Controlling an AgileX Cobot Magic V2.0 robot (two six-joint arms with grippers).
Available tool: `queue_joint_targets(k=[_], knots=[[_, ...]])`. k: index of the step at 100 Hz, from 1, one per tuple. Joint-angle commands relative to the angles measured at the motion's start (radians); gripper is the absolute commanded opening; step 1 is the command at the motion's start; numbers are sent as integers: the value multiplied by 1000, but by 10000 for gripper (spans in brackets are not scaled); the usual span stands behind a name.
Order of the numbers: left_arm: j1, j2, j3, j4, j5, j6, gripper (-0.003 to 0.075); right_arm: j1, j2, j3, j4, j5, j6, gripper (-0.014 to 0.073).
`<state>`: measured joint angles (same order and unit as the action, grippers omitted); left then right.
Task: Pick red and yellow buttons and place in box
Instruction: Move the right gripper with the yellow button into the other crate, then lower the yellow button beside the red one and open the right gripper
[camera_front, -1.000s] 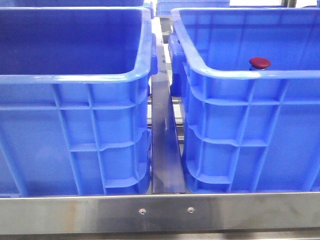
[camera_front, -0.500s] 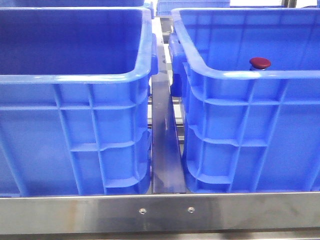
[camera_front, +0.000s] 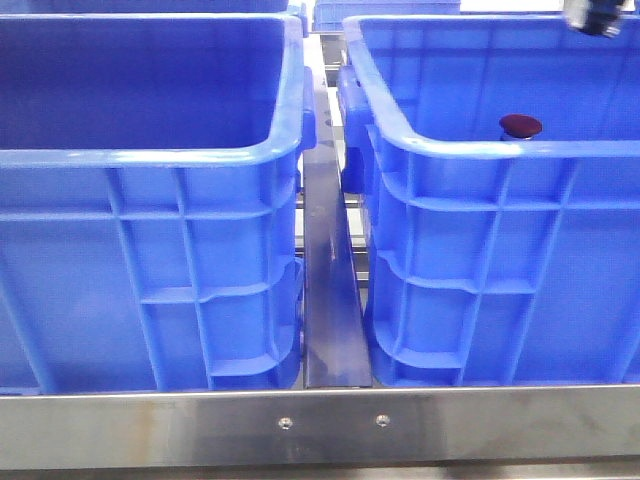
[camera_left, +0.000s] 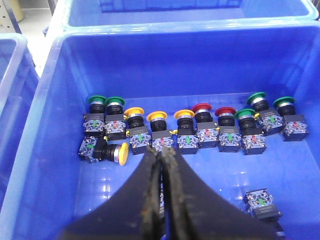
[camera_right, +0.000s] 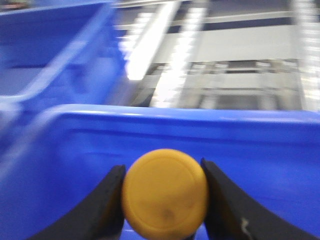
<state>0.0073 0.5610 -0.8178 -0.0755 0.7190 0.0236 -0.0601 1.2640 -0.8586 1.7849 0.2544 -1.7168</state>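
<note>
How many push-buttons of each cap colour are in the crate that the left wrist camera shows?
Green caps: 5
Yellow caps: 4
Red caps: 2
Cap hidden: 2
Total: 13

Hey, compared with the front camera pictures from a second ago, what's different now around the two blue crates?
The push-button held by the right arm has come into the top right corner of the front view, above the right blue plastic crate. The dark red domed button inside that crate looks a shade darker, possibly shadowed. It has not moved, nor have the two crates or the metal rail.
</note>
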Motion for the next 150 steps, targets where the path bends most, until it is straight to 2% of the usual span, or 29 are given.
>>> queue_joint_targets(k=[1, 22, 66, 135, 142, 150], knots=[[2, 2, -26, -12, -70, -12, -19, -9, 11, -32, 108, -51, -78, 147], [2, 2, -26, -14, -70, -12, -19, -9, 151, -59, 134, -39, -166, 139], [2, 2, -26, -14, -70, -12, -19, -9, 399, -210, 134, 40, -184, 139], [2, 2, -26, -16, -70, -12, -19, -9, 502, -247, 134, 23, -184, 144], [2, 2, -26, -18, -70, -12, -19, -9, 501, -247, 134, 23, -184, 171], [2, 2, -26, -18, -70, -12, -19, -9, 499, -247, 134, 23, -179, 257]])
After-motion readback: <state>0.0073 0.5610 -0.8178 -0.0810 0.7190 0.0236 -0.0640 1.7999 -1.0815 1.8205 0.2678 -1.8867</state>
